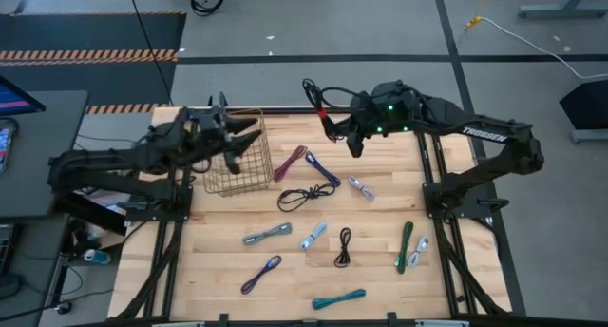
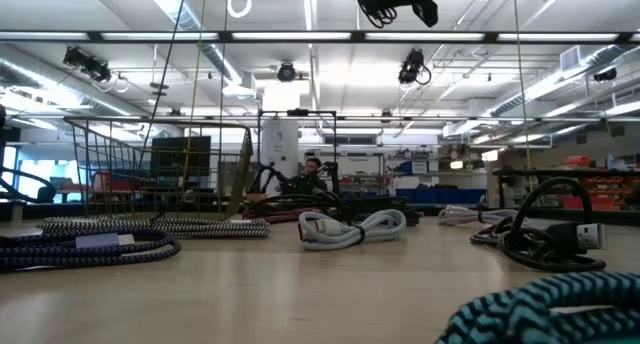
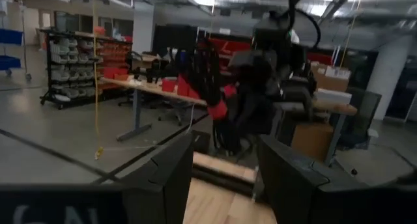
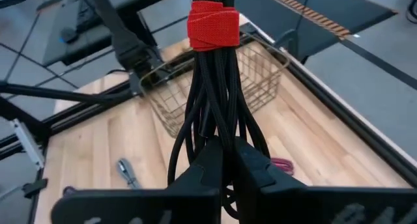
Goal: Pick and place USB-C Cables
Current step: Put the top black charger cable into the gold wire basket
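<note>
My right gripper (image 1: 340, 125) hangs high over the table's far middle, shut on a black USB-C cable bundle (image 1: 316, 101) bound by a red strap (image 4: 213, 25). My left gripper (image 1: 236, 137) stands open above the wire basket (image 1: 249, 165), with nothing between its fingers (image 3: 163, 178). Several more cables lie flat on the wooden table: maroon (image 1: 290, 163), dark blue (image 1: 322, 169), silver (image 1: 361, 187), loose black (image 1: 306, 197), grey (image 1: 266, 235), green (image 1: 406, 246), purple (image 1: 260, 274) and teal (image 1: 338, 298). My right gripper pinches the black bundle's strands (image 4: 218, 129) between its two fingers, at the end away from the red strap. The fingers lie along the bundle, which juts out past the fingertips toward the basket. The bundle is lifted clear of the table.
The basket stands at the table's far left, between the two arms. A black frame (image 1: 432, 189) runs round the table top. Bare wood shows between the basket and the cables in the near half.
</note>
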{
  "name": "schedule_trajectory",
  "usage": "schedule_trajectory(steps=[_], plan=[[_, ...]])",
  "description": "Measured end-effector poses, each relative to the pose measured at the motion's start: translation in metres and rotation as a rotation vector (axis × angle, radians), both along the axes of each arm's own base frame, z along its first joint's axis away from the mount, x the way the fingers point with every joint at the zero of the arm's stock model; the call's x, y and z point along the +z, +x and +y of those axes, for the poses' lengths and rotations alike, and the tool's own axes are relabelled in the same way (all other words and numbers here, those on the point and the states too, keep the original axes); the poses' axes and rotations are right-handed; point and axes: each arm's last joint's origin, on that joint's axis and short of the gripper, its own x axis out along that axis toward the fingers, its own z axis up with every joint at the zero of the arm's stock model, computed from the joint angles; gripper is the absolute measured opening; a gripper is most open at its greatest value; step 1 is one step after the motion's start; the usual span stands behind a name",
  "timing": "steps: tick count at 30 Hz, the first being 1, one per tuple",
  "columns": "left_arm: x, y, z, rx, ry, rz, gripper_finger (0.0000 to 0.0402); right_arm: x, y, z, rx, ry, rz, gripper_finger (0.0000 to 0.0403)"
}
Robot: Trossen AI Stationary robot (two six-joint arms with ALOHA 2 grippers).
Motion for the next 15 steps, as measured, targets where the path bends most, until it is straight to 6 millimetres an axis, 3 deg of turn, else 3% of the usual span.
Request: schedule_trajectory(steps=[8, 15], plan=[[-0.018, 0.042, 0.006, -0.068, -0.055, -0.026, 0.0188, -0.008, 0.025, 0.021, 0.099, -0.002, -0.029, 0.0015], [-0.019, 0.056, 0.014, -0.154, -0.045, -0.115, 0.0188, -0.015, 0.038, 0.035, 0.166, 0.008, -0.027, 0.0015]])
